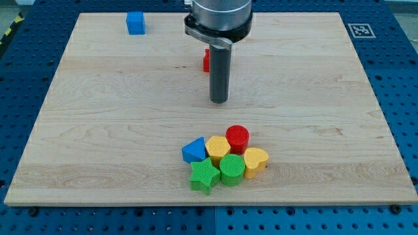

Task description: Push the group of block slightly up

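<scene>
Block group [224, 158]: 6 pcs touching, my tip [219, 102] above.

wooden board [98, 130] | six-block cluster [225, 160] near bottom | blue cube [136, 23] top-left | red block [206, 61], shape possibly cube, half-hidden

- Your arm enters from the far side, near the middle of the view.
- Its rod [219, 72] hangs straight down, upright.
- Your tip [219, 101] rests mid-scene, touching nothing.
</scene>
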